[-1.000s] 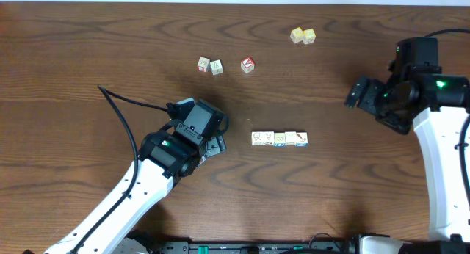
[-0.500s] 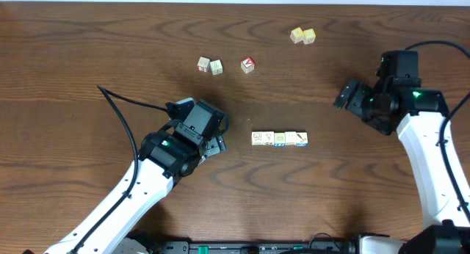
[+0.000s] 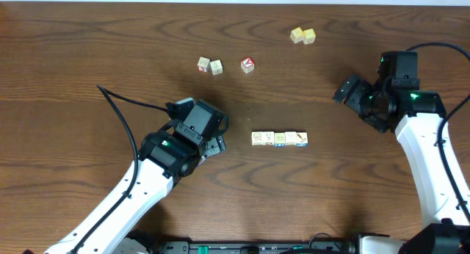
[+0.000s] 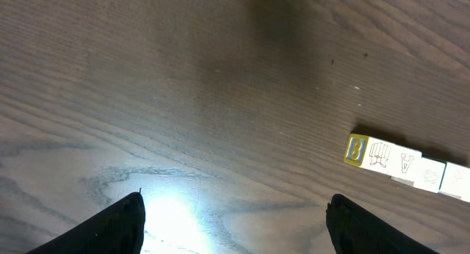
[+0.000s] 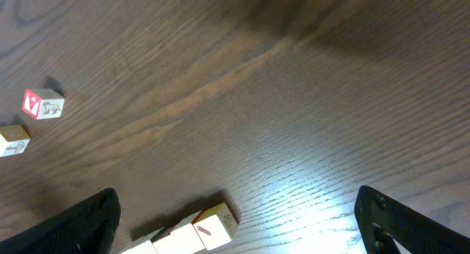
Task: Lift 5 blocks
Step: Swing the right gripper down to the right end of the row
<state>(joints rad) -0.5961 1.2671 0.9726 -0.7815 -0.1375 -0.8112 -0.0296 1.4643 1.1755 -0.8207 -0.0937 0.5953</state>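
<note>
Several small white blocks (image 3: pixel 279 139) lie touching in a straight row at mid-table. My left gripper (image 3: pixel 220 136) is just left of the row, open and empty. In the left wrist view its gripper (image 4: pixel 235 225) spans bare wood, and the row (image 4: pixel 400 164) lies ahead to the right with a yellow-edged end face. My right gripper (image 3: pixel 345 92) hovers to the upper right of the row, wide open. The right wrist view shows that gripper (image 5: pixel 239 221) open, with the row's right end (image 5: pixel 209 226) low between the fingers.
Two pale cubes (image 3: pixel 209 65) and a red-faced cube (image 3: pixel 247 64) sit beyond the row, and the red one (image 5: pixel 42 105) also shows in the right wrist view. Two pale yellow cubes (image 3: pixel 302 36) lie at the far right. A black cable (image 3: pixel 121 107) trails from my left arm.
My right arm has swung left toward the row of blocks, most of it in the first half second. My left arm and all the cubes have stayed put.
</note>
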